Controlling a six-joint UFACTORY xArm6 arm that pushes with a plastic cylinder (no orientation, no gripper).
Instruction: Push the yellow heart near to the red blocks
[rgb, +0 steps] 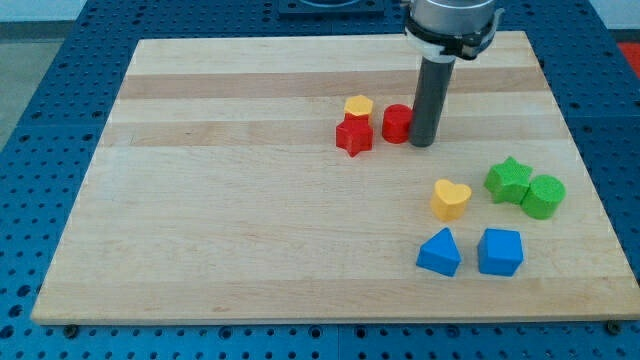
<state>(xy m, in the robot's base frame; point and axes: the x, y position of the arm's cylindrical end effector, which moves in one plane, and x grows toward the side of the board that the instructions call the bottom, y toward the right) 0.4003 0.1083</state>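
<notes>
- My tip (423, 143): lower end of the straight dark rod, down at the board surface in the upper middle of the view. No jaws on this rig; the rod holds nothing and only stands against the wood.
- Red cylinder (397, 123): just to the view's left of my tip; whether the two touch cannot be told.
- Red star (353, 135): further to the view's left, close beside the cylinder with a narrow gap showing between them.
- Small yellow block (358, 105): sits just above the red star, toward the view's top, apparently touching it; its exact shape is hard to make out.
- Yellow heart (451, 198): lies well below and slightly to the view's right of my tip, apart from both red blocks.
- Green star (508, 180): to the view's right of the heart, near it.
- Green cylinder (544, 196): touching or almost touching the green star on its right.
- Blue triangle (440, 252): directly below the heart, toward the view's bottom.
- Blue cube (500, 251): just right of the triangle, a small gap between.
- Wooden board (230, 220): pale, carries all blocks.
</notes>
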